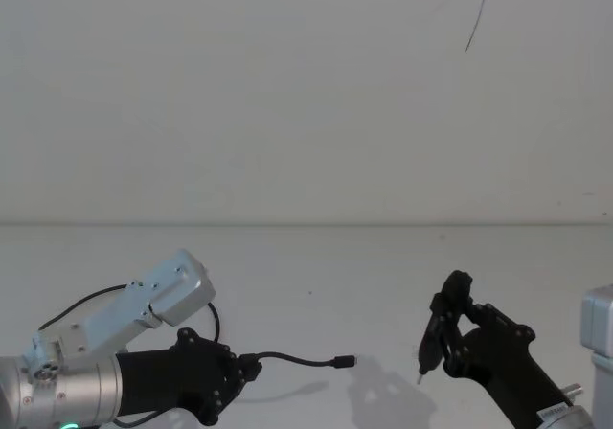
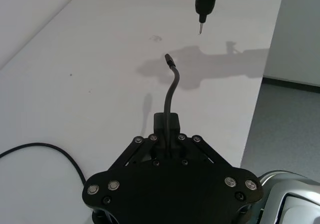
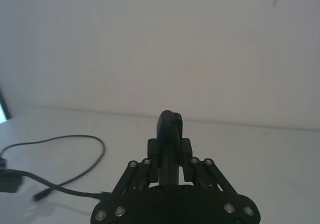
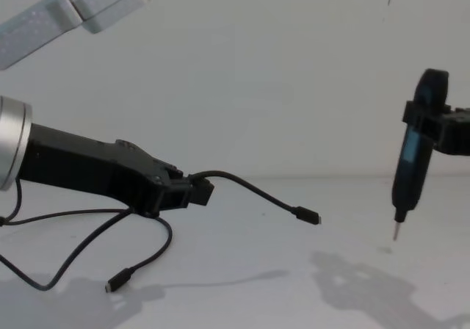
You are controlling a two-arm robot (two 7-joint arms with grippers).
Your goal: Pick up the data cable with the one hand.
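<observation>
Chest view gives me the clearest read: the left gripper (image 4: 197,191) comes in from the left above the white desk (image 4: 294,292), clenched on the data cable (image 4: 250,188). A short length of the cable arches forward out of the jaws and droops to a small plug (image 4: 309,217) that hangs clear of the desk, with its shadow lying below. The rest of the cable drops beneath the gripper in a loop and ends in a second plug (image 4: 117,280) low by the desk (I cannot tell whether that one touches the surface).

On the head view the same grip sits at lower left, and the free plug points toward the right gripper (image 1: 458,343). That right gripper is closed around a dark screwdriver (image 4: 410,167), held upright with its fine tip just above the desk, apart from the cable's plug. From the left wrist the plug points up and slightly left, not at the screwdriver tip, with a gap between them.

A thicker black wire (image 1: 91,300) curves along the left arm's silver link; in the chest view more thin black lines sag under that arm, and I cannot separate them cleanly from the cable's own loop. The right wrist view has the screwdriver's rounded top blocking its own tip, and both arms are cut off at the frame edges.
</observation>
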